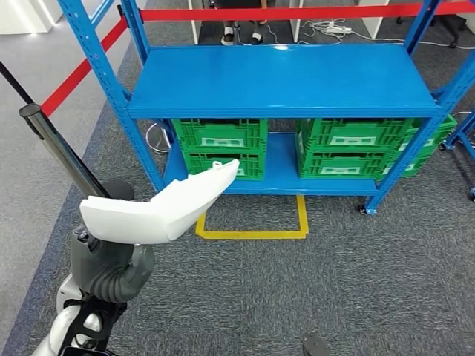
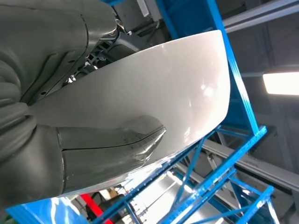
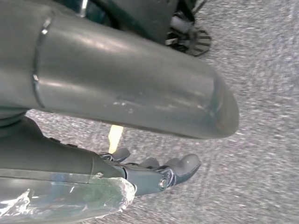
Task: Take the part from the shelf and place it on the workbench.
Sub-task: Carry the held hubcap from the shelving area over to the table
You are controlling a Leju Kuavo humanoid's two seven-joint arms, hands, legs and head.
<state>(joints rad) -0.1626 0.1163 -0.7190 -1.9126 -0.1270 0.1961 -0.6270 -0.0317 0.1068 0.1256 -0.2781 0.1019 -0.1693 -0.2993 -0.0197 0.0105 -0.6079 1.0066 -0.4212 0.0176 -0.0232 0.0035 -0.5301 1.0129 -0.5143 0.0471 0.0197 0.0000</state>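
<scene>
White part (image 1: 162, 208) before blue shelf (image 1: 280, 81)

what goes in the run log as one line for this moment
stage: part off shelf | left hand: holds white part | right hand: empty, over carpet | blue shelf: top bare | workbench: unseen

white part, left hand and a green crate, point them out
white part (image 1: 162, 208), head view, middle of its body
left hand (image 1: 109, 268), head view, grey palm under the part
green crate (image 1: 221, 147), head view, front wall
</scene>
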